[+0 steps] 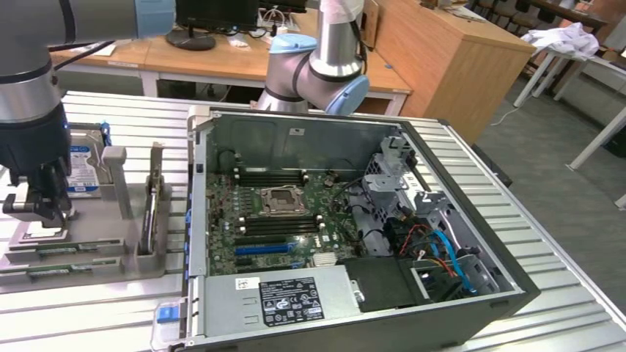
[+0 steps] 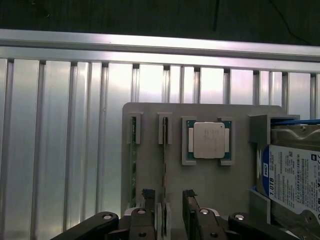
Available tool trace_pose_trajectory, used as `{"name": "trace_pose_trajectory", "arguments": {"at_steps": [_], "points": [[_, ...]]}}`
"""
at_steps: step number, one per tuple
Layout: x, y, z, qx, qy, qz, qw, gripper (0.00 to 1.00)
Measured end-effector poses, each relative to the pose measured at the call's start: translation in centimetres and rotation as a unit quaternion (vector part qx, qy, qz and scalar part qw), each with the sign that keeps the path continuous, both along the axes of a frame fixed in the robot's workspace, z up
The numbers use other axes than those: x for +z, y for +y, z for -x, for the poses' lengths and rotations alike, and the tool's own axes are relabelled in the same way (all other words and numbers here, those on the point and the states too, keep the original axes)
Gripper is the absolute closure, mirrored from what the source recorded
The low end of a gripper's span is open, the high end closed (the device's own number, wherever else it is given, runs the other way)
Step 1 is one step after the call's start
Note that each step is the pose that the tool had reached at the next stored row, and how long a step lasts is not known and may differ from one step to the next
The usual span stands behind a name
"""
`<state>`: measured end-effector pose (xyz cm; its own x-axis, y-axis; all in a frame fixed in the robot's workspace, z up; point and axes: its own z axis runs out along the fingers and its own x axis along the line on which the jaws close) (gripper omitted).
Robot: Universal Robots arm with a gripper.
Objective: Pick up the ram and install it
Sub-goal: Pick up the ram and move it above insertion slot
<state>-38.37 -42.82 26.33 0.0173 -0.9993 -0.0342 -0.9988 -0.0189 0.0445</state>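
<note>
The jaws stand only partly open and hold nothing. One finger (image 2: 147,200) is on each side of the ram (image 2: 163,160), which stands on edge in a narrow slot of the grey holder (image 2: 220,187). Neither finger seems to touch the board, and the gaps look uneven, with one finger nearer the stick than the other.

The step in hand reads as the grasp. It would likely go best if the jaws were centred over the thin green edge before closing. Both pads would then meet the flat faces together, and the stick would not be bent against the slot walls. How far along the ram the fingers sit I cannot tell.

A second stick (image 2: 133,165) stands in the next slot, just beside, and one finger comes down between the two. Any descent should therefore be straight, with no sideways drift. A CPU (image 2: 209,140) lies in its recess on the ram's other side, and a hard drive (image 2: 295,180) lies beyond that.

In the exterior view the holder rests on the counter (image 1: 98,319), at the exterior view's left of the open case (image 1: 509,290). The case's black memory slots (image 1: 278,178) look free.
</note>
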Motion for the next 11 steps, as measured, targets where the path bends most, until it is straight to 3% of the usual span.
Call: {"name": "trace_pose_trajectory", "arguments": {"at_steps": [11], "points": [[-1.13,-0.03,0.0,0.0,0.0,0.0,1.0,0.64]]}}
